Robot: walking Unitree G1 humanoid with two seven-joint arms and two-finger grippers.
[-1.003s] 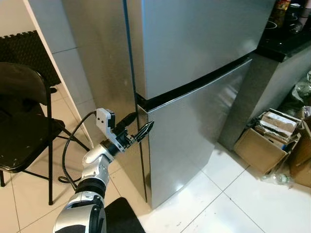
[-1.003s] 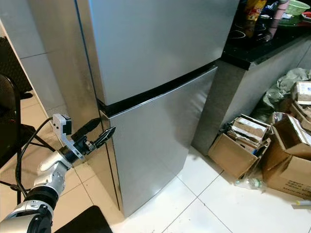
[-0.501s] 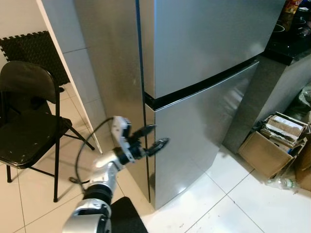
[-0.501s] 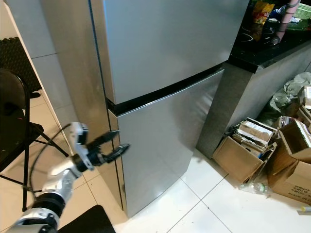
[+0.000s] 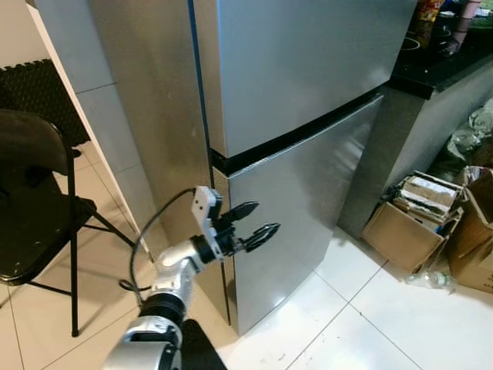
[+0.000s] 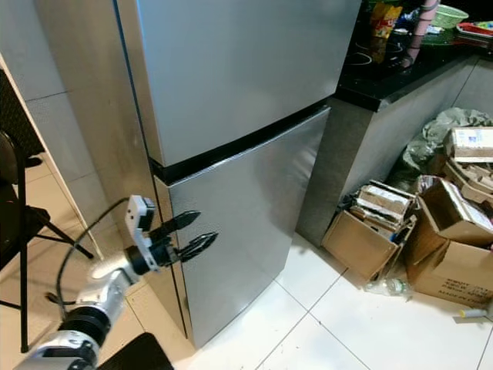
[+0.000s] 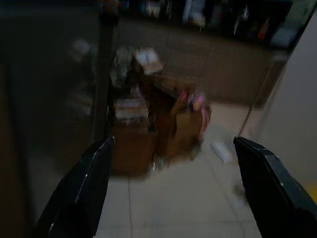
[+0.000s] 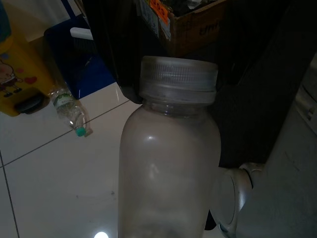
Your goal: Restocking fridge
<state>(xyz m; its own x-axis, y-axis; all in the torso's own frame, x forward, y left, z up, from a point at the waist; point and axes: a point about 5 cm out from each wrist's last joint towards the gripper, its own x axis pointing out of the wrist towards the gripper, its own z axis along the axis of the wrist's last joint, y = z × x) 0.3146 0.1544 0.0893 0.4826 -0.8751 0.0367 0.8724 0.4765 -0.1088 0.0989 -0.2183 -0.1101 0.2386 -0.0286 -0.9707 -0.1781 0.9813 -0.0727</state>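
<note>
— What's the biggest thing before you?

— A tall two-door stainless-steel fridge [image 5: 308,116], both doors closed, a dark seam between them. A black-topped counter [image 6: 400,73] stands against its far side, and open brown cardboard boxes [image 6: 370,231] sit on the white tiled floor [image 5: 370,324] near its foot. A black folding chair [image 5: 31,208] stands well off its near front corner.

— And your hands?

— My left hand [image 5: 253,221] is raised at the fridge's near front corner, just below the seam, fingers [image 7: 81,191] spread apart with nothing between them.

— The thing to stock?

— A frosted translucent plastic bottle with a ribbed screw cap [image 8: 171,163] stands upright right before my right wrist camera. I cannot tell whether that hand grips it.
</note>
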